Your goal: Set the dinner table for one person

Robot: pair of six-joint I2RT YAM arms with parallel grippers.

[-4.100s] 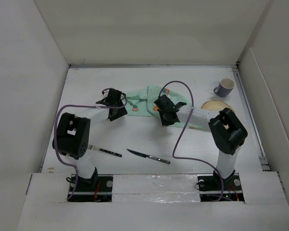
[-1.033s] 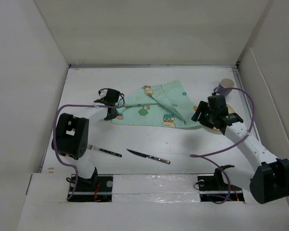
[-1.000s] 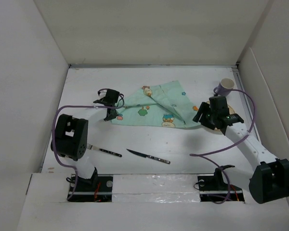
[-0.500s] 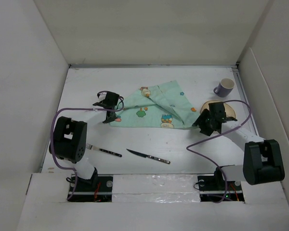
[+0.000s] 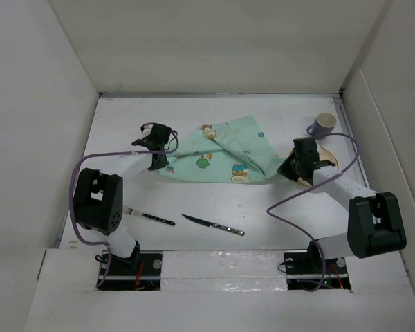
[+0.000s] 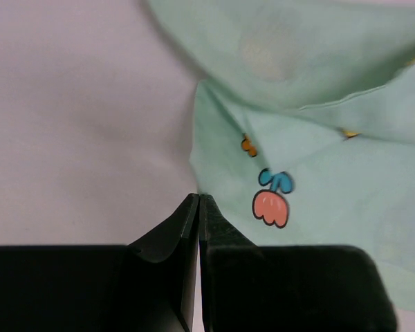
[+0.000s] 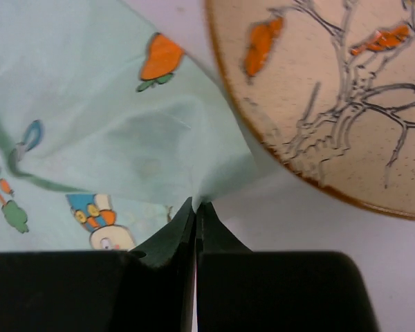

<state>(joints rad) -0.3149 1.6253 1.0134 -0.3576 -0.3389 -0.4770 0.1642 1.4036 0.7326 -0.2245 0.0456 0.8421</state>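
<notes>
The table (image 5: 214, 114) spans the view under the arms. On it a creased cloth (image 5: 221, 155) is being spread, its ends pinched by left gripper (image 5: 157, 162) and right gripper (image 5: 286, 171); outward tension is judged needed next.

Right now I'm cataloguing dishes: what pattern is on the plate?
Speckled beige plate, dark branches with orange leaves, brown rim; clearest in right wrist view.

The placemat (image 6: 318, 173) is soft matt cloth, creased; the plate (image 7: 346, 90) looks smooth, speckled glazed ceramic; the dinner table (image 5: 263, 207) is matt white; the knife (image 5: 212, 224) looks metal
</notes>
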